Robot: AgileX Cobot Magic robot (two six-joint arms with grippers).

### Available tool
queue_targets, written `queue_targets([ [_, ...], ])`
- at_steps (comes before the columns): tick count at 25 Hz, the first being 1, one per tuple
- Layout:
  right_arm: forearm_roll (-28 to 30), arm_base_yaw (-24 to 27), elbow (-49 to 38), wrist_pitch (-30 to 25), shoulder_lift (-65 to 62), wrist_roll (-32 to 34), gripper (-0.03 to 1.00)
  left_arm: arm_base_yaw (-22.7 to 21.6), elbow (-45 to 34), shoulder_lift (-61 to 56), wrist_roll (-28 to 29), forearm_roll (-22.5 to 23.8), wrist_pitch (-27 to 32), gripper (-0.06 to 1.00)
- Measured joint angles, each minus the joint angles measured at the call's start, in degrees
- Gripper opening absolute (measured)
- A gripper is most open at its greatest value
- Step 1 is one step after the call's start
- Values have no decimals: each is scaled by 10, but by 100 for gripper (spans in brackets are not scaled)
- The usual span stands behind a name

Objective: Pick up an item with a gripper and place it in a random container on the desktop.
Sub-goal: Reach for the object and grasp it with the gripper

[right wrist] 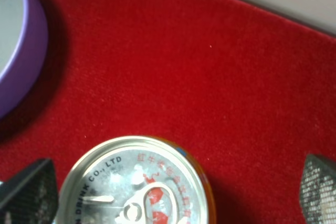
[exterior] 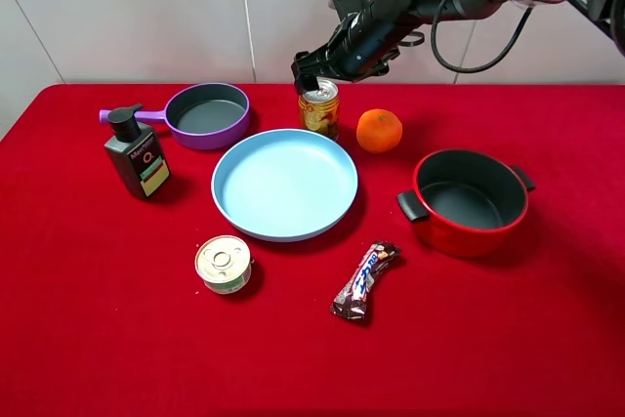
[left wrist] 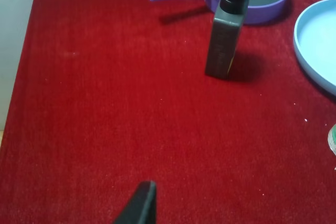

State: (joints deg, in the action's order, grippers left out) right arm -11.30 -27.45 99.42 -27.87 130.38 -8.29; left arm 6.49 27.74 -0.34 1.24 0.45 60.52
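Red cloth covers the table [exterior: 88,339], with pale wall panels behind it. From the high camera the drink can [exterior: 319,107] stands at the far middle of the table, between the purple pan [exterior: 210,139] on its left and the orange [exterior: 379,130] on its right, just beyond the far rim of the blue plate [exterior: 284,184]. Its long axis is vertical, with the silver pull-tab top facing up. The right gripper [exterior: 311,75] reaches across from the right and hangs over the can. Only the right wrist view shows how the jaws stand: spread wide, one mesh-faced finger [right wrist: 31,192] close beside the can's lid [right wrist: 139,182] and the other well out on the opposite side. Nothing is clamped. The red pot [exterior: 469,236] sits to the right and nearer, well apart from the can. A pump bottle [exterior: 138,153], a flat tin [exterior: 224,264] and a candy bar [exterior: 365,280] show in the high view too. The left gripper [left wrist: 140,205] appears in the left wrist view alone, as a single dark fingertip over bare cloth, so its opening cannot be told.
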Motion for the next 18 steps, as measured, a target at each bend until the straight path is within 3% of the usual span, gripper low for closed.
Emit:
queue_targets([
  [18,-3,0,1,-10,27,0,69,0,0,0,0,0,0,99],
])
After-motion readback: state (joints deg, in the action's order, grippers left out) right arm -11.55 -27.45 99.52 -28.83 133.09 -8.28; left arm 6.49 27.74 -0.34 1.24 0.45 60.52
